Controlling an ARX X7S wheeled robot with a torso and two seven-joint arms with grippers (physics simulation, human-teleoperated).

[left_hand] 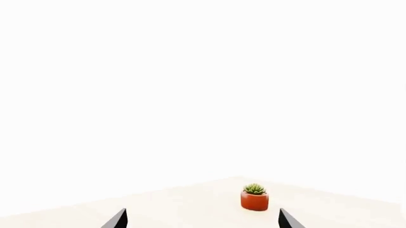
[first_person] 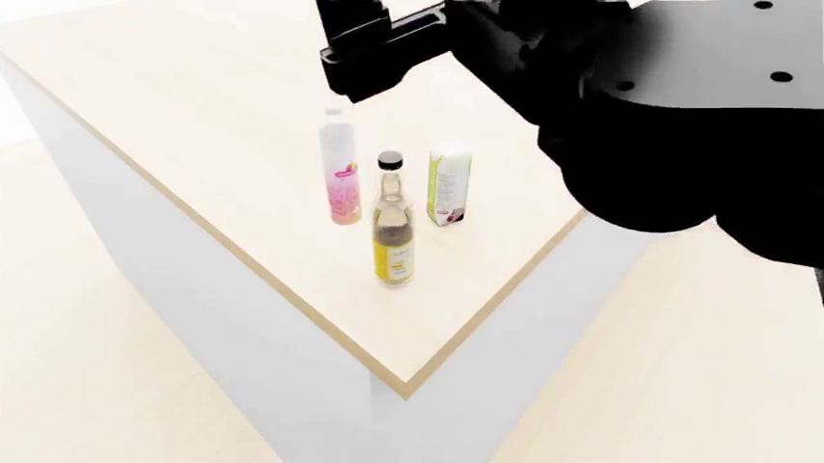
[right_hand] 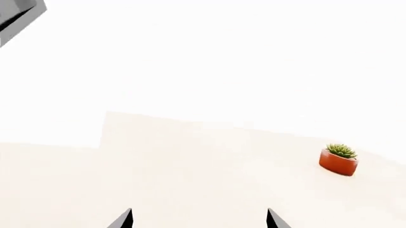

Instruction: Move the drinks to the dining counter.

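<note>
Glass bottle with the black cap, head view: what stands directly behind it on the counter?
Behind the glass bottle stand the pink-label bottle and the carton, both upright and apart, on the dining counter. Farther back, a dark arm covers the counter.

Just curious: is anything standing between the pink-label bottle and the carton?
In the head view, the glass bottle stands between the pink-label bottle and carton, slightly nearer the counter's corner.

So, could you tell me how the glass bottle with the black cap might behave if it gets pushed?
The glass bottle stands tall on a narrow base, so it probably tips rather than slides. Being clear glass, it is likely slick and breakable, and it stands near the dining counter corner.
</note>
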